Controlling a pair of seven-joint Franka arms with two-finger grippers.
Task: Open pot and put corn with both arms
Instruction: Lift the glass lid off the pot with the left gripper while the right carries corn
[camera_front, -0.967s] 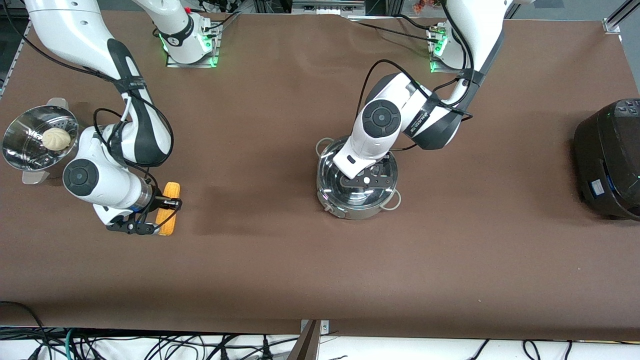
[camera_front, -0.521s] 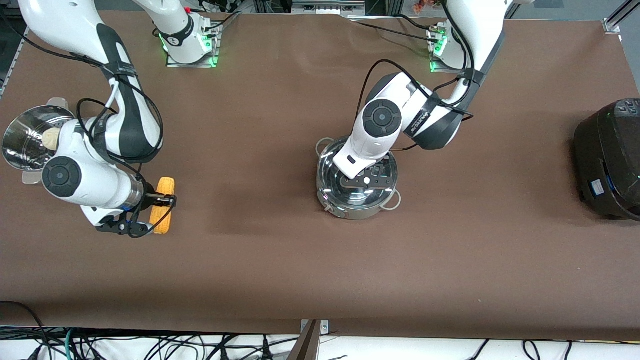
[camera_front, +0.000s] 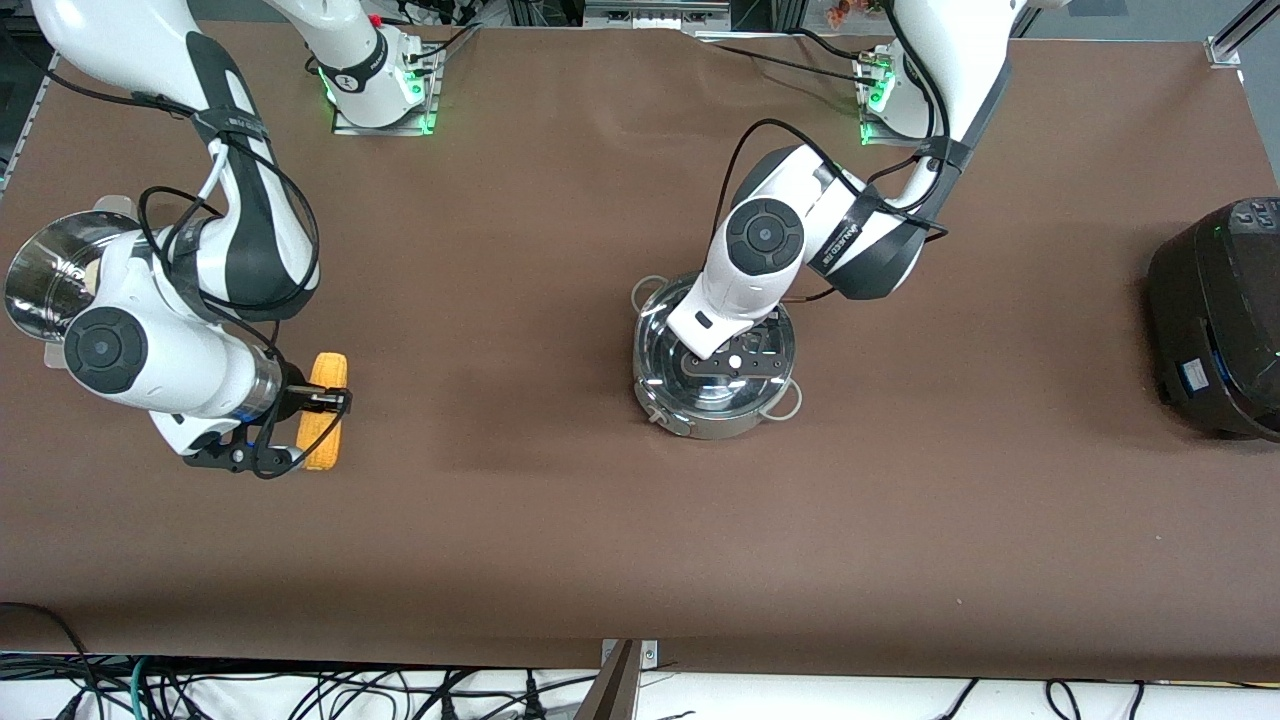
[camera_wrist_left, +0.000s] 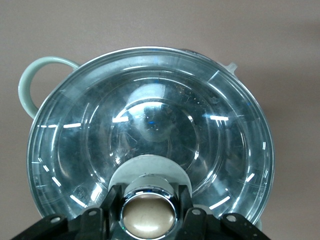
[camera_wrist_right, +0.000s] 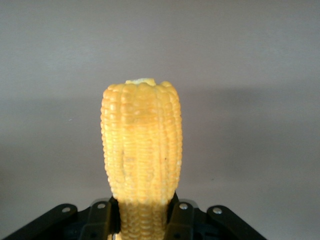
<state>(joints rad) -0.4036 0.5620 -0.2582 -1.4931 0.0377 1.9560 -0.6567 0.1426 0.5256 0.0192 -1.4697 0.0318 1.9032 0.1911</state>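
Note:
The steel pot (camera_front: 715, 418) stands mid-table with its clear glass lid (camera_front: 662, 352) on it. My left gripper (camera_front: 735, 362) is down on the lid, its fingers (camera_wrist_left: 114, 200) shut on either side of the tan knob (camera_wrist_left: 149, 215); the lid's glass (camera_wrist_left: 150, 115) and one loop handle (camera_wrist_left: 29, 85) show in the left wrist view. My right gripper (camera_front: 318, 420) is shut on the yellow corn (camera_front: 327, 375) near the right arm's end of the table. The corn (camera_wrist_right: 141, 145) sticks out past the fingers, held well above the brown cloth.
A perforated steel steamer (camera_front: 40, 285) with a white bun (camera_front: 92, 272) stands at the right arm's end, partly hidden by that arm. A black rice cooker (camera_front: 1220, 320) stands at the left arm's end. Bare brown cloth lies between corn and pot.
My right arm has shifted with the corn toward the right arm's end of the table and now covers more of the steamer. The left arm has not moved.

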